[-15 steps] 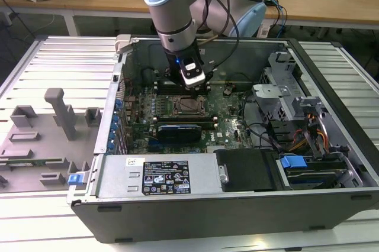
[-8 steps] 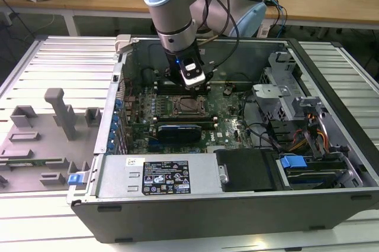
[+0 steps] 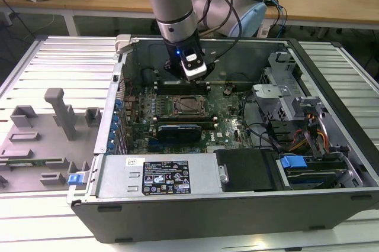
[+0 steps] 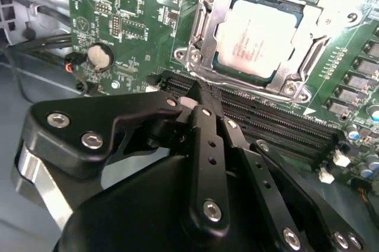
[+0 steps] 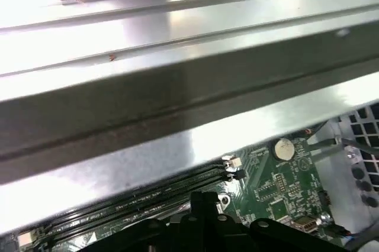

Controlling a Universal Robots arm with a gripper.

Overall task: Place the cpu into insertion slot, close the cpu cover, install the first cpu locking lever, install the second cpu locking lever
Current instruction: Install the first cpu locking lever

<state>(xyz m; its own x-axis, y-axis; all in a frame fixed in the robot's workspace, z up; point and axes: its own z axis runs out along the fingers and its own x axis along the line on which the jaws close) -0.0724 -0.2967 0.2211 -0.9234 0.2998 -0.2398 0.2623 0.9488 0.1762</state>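
In the second wrist view the cpu (image 4: 256, 34) lies flat in the insertion slot (image 4: 308, 95), silver top up. The cpu cover (image 4: 207, 21) is down around it as a metal frame. My gripper (image 4: 201, 93) is shut, its fingertips pressed together with nothing visible between them. They sit just off the socket's edge, over the long black memory slots (image 4: 278, 125). A thin metal lever (image 4: 237, 81) runs along that edge of the socket. In the exterior view the gripper (image 3: 185, 81) hangs inside the case just behind the slot (image 3: 188, 105).
The open computer case (image 3: 195, 216) has a drive cage (image 3: 284, 95) and cables at the exterior view's right, and a power supply (image 3: 166, 176) in front. A coin battery (image 4: 99, 57) sits on the board. The case wall (image 5: 177, 104) is close behind the gripper.
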